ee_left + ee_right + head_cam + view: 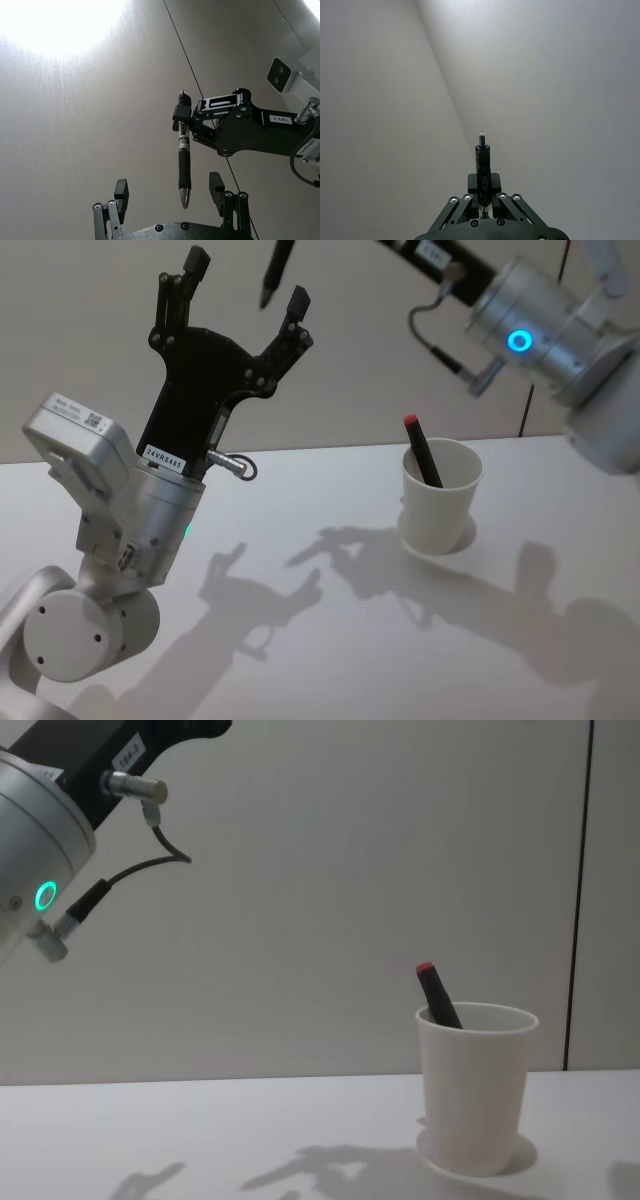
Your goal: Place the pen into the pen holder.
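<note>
White tabletop (330, 660) fills the lower part of the head view, and the pen holder (440, 498), a plain white paper cup, stands on it to the right of centre. A dark marker with a red cap (422, 450) leans inside the cup, its capped end sticking up above the rim. The left gripper (243, 292) is raised high on the left, well above the table, with its fingers spread wide and nothing between them. The pen (277, 270) hangs tip down just above and between those spread fingers, reaching in from the top edge. The right arm (545, 325) comes in from the upper right, with a blue ring light on its wrist.

From the left wrist view, the right gripper (186, 116) pinches the pen (184, 167) by its upper end, and the pen points tip down towards the gap between the left gripper's parted fingers (121, 194).

From the right wrist view, the right gripper (483, 192) is closed narrowly on the pen (482, 162), which stands out straight from it against a bare wall.

From the chest view, the pen holder (474, 1090) sits on the table at the right with the red-capped marker (438, 992) leaning in it. The left arm (45, 830) shows at the upper left with a green ring light.
</note>
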{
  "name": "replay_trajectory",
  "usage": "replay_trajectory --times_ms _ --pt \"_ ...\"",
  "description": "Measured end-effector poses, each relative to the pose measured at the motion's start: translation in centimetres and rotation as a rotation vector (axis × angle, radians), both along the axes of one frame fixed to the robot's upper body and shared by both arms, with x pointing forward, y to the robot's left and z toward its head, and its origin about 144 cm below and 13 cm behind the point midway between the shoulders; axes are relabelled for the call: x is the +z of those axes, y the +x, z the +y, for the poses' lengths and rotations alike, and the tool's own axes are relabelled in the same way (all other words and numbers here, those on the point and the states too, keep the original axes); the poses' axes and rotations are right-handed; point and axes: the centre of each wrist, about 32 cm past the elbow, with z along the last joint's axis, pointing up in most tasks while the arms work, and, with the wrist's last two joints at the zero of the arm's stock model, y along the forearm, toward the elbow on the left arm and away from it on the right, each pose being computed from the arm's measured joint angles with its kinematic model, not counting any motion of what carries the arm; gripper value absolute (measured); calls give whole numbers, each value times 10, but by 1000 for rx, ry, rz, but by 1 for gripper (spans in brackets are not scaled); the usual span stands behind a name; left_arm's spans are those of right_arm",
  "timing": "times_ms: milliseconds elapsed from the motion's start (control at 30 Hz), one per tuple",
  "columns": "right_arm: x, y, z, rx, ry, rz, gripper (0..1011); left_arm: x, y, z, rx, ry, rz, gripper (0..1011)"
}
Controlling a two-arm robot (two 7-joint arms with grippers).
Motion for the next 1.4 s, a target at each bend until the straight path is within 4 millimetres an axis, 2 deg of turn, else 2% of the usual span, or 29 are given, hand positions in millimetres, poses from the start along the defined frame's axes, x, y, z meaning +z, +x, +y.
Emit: replay_trajectory --times_ms 333,733,1000,1200,1400 --pt "6 -6 -27 -129 -22 -43 123 0 0 0 0 0 0 1001" --pt "-6 -22 -67 -316 -88 -50 123 4 -1 6 53 9 -19 1001" --pt "-27 -35 -93 -437 -146 -27 123 12 -2 18 149 23 -57 1001" --pt "-49 -44 -111 -531 -209 3 123 18 -2 26 204 32 -83 1001" --pt "-80 -45 -123 -610 -301 47 123 22 -3 31 244 39 -101 1001"
